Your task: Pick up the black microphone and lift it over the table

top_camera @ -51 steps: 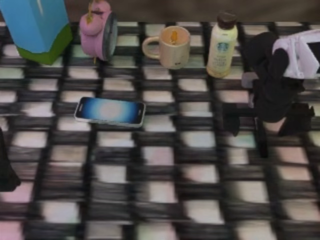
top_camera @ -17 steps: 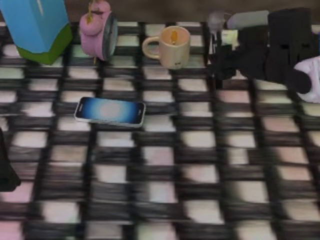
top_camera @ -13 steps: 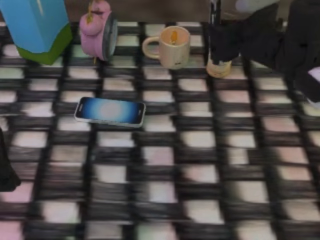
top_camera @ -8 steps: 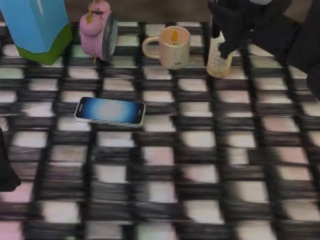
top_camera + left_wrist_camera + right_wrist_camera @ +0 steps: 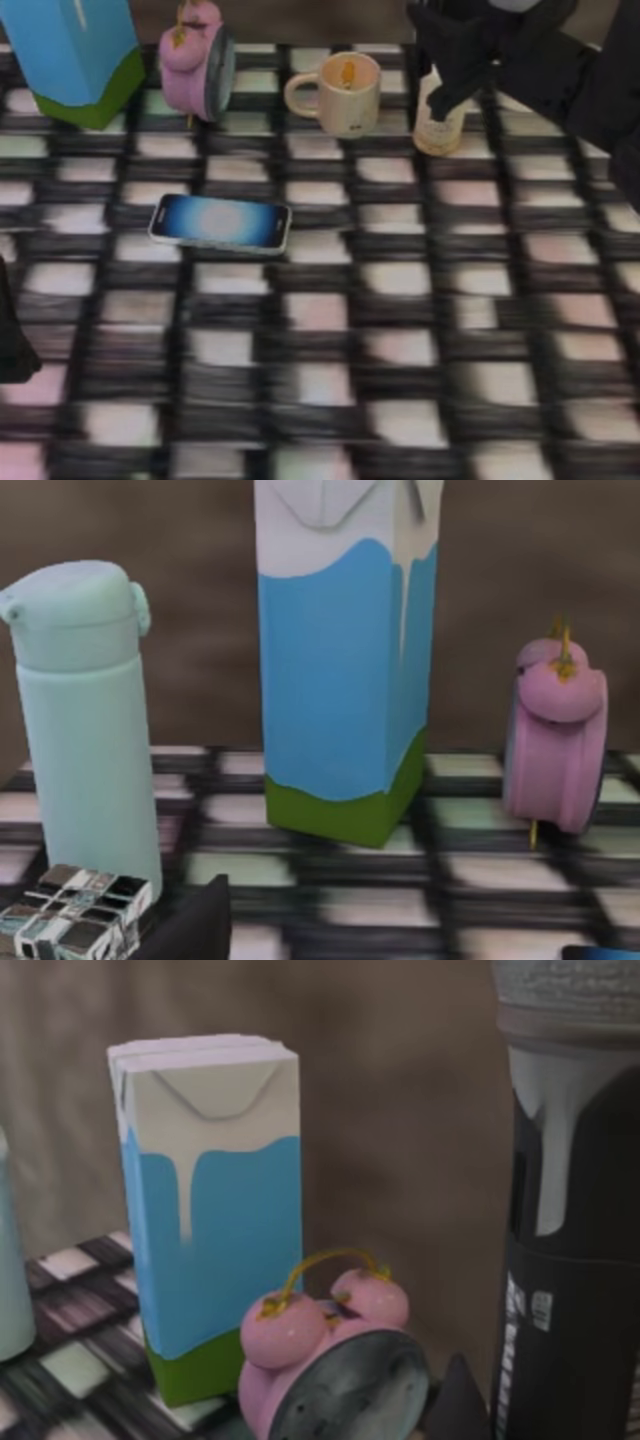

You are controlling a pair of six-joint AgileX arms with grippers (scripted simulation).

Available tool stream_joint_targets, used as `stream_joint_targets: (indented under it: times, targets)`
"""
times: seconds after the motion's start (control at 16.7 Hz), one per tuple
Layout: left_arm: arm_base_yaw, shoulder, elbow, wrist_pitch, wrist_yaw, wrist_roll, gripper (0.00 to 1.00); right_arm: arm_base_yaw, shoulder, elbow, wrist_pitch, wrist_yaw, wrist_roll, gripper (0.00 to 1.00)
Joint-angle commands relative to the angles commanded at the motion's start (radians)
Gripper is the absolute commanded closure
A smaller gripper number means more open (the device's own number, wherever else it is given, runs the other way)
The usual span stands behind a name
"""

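The black microphone fills the near side of the right wrist view, a dark body with a silver-grey mesh head. My right gripper is shut on it, held high above the back right of the table, over the pale bottle. In the top view the microphone merges with the black gripper. One fingertip shows beside the microphone's body. My left gripper stays parked at the table's left edge, open.
Along the back stand a blue and green carton, a pink alarm clock, a beige mug and a pale bottle. A blue-screened smartphone lies left of centre. A mint flask and mirrored cube sit near the left arm.
My right gripper rose from the table's right side with the microphone and swung toward the back, over the bottle. In the last half second it barely shifted. The left arm stayed still.
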Motion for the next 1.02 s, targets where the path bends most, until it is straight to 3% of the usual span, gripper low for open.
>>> stream_joint_targets:
  times: [0.36, 0.48, 1.02]
  targets:
    - [0.000, 0.000, 0.000, 0.000, 0.000, 0.000, 0.00, 0.211, -0.179, -0.106, -0.043, 0.202, 0.015, 1.00]
    - [0.000, 0.000, 0.000, 0.000, 0.000, 0.000, 0.00, 0.263, -0.225, -0.132, -0.053, 0.251, 0.019, 1.00]
    - [0.000, 0.000, 0.000, 0.000, 0.000, 0.000, 0.00, 0.274, -0.236, -0.138, -0.055, 0.263, 0.019, 1.00]
